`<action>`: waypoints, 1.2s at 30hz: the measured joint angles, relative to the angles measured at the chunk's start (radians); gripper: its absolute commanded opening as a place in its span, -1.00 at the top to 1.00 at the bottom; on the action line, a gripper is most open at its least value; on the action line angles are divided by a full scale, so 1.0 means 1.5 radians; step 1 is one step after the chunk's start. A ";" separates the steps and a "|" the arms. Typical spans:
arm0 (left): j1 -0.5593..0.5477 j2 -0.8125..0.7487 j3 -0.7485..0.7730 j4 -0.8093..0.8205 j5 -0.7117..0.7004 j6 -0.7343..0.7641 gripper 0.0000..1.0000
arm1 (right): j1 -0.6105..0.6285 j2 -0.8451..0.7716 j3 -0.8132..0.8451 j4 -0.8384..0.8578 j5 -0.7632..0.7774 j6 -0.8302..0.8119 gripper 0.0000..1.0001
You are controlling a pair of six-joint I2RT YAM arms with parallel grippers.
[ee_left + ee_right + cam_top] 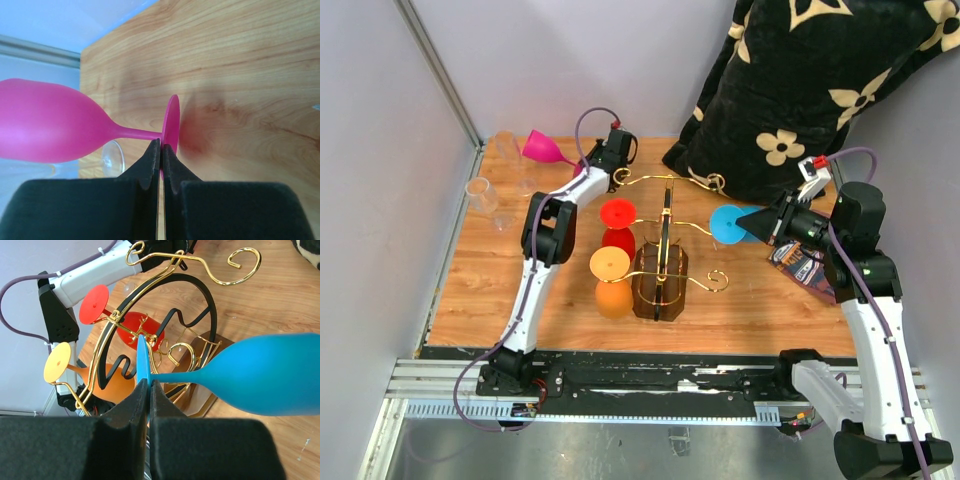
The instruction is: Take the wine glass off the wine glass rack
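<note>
The wine glass rack (665, 262) stands mid-table (750, 310), and from here I see a red wine glass (617, 222) and an orange wine glass (611, 288) hanging upside down on its left side. At the rack's middle hook on the right, my right gripper (148, 385) has its fingers pinched tight on the foot of a blue wine glass (260, 372). At the far left, my left gripper (161, 146) clamps the foot rim of a pink wine glass (45, 127), held sideways above the wood. Clear glasses (483, 195) sit beyond it, and a black flowered pillow (810, 80) rests at the far right.

gold rack (660, 290) upright, pink glass (542, 148) horizontal, apart
</note>
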State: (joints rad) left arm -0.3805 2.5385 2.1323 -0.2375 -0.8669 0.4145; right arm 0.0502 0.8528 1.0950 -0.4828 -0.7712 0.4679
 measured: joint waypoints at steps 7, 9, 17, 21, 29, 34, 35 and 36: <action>0.012 -0.046 -0.182 0.230 0.027 0.146 0.99 | 0.000 0.002 -0.011 0.012 -0.011 0.005 0.99; 0.016 -0.060 -0.228 0.287 0.039 0.177 0.99 | 0.000 0.003 -0.014 0.013 -0.011 0.006 0.99; 0.047 -0.072 -0.285 0.393 0.099 0.237 0.99 | 0.000 0.008 -0.016 0.023 -0.025 0.018 0.99; 0.050 -0.072 -0.288 0.412 0.124 0.245 0.99 | 0.000 0.009 -0.016 0.025 -0.028 0.019 0.99; 0.046 -0.072 -0.341 0.499 0.161 0.293 0.99 | 0.000 0.016 -0.016 0.026 -0.032 0.020 0.99; 0.046 -0.062 -0.348 0.532 0.167 0.312 0.94 | 0.000 0.016 -0.016 0.030 -0.033 0.020 0.99; 0.046 -0.059 -0.348 0.538 0.168 0.315 0.92 | 0.000 0.016 -0.016 0.030 -0.033 0.020 0.99; 0.045 -0.057 -0.348 0.542 0.168 0.317 0.90 | 0.000 0.016 -0.016 0.031 -0.034 0.020 0.99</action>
State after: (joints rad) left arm -0.3138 2.4531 1.6108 0.5751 -0.6155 0.8906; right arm 0.0502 0.8768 1.0718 -0.4370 -0.8219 0.4973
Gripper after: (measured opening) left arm 0.029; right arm 0.022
